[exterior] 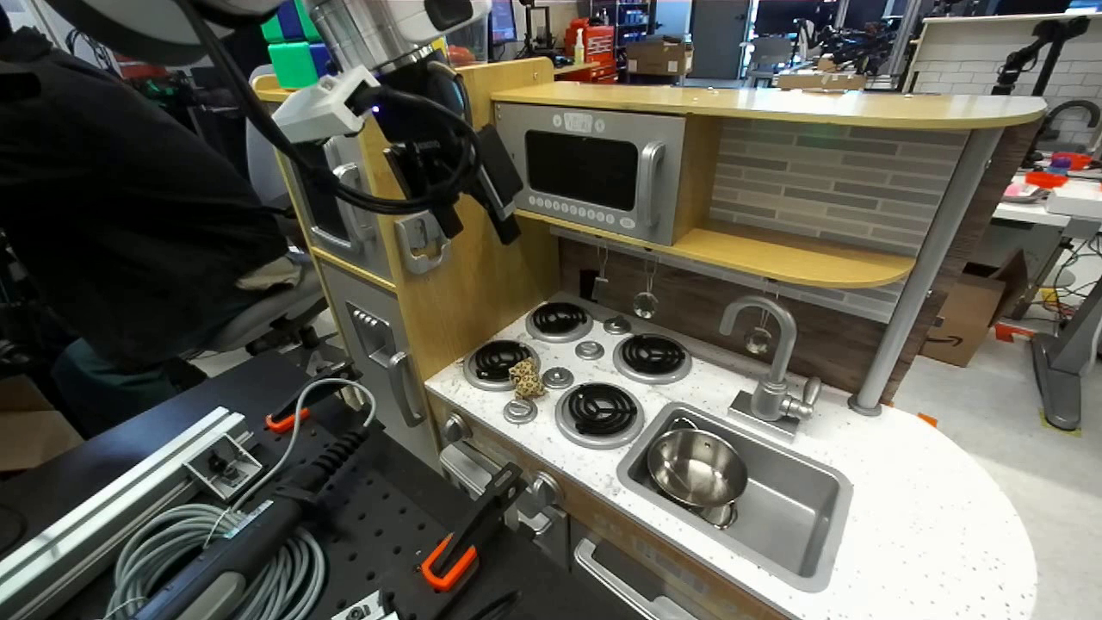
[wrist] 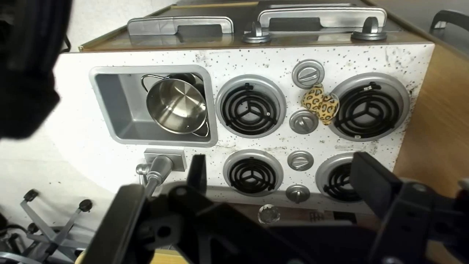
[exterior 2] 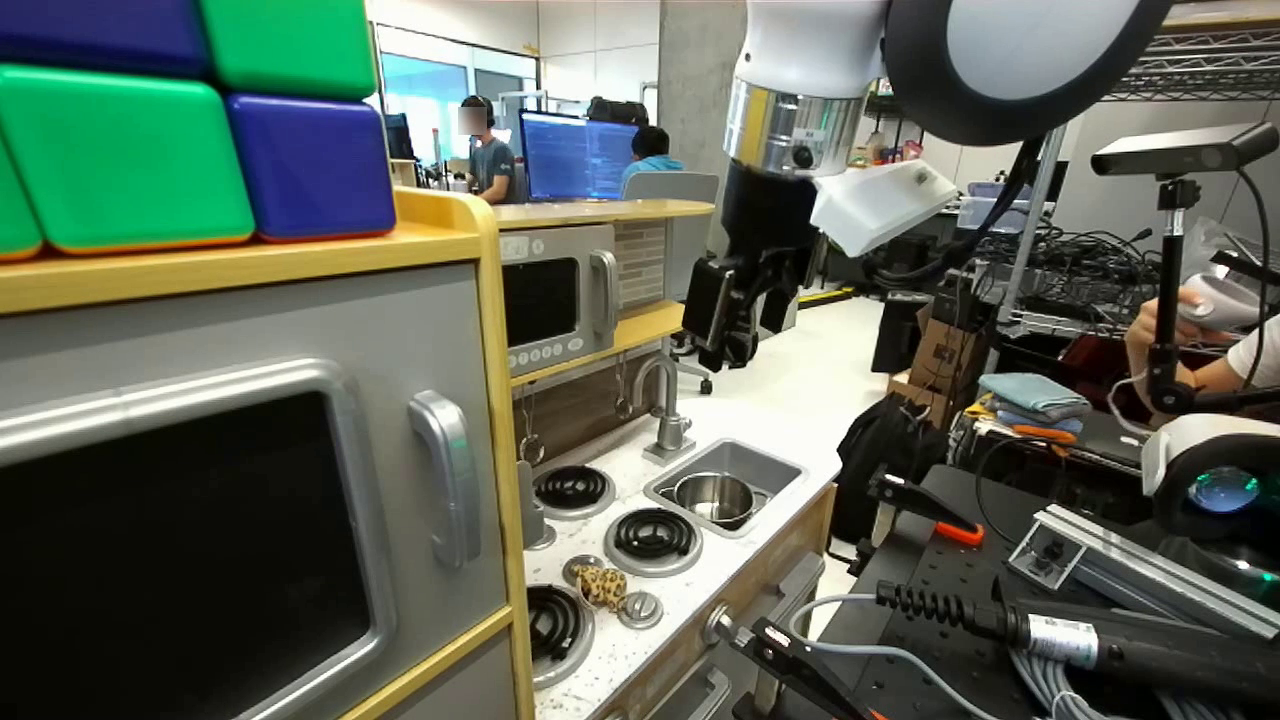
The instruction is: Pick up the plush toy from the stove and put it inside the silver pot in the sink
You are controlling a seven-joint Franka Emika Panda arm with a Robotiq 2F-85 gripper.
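Gripper (wrist: 281,165) well above stove (wrist: 289,142), fingers pointing down, spread wide apart. Plush toy (wrist: 320,104), leopard print, on stove, well below gripper: lies between two knobs (wrist: 304,122), at rim of burner (wrist: 366,112). Silver pot (wrist: 177,106) in sink (exterior: 792,525), mouth up, toward end nearer stove. Curved faucet (exterior: 787,344) beside sink. Above back of stove, in both exterior views, microwave (exterior: 590,168) beneath yellow shelf (exterior: 775,102). In front of stove, black table (exterior: 387,508) bearing coil of grey cable (exterior: 142,549); orange-and-black clamp (exterior: 480,512) at its edge. Green and blue blocks (exterior 2: 130,160) stacked on top of cabinet (exterior 2: 250,320).
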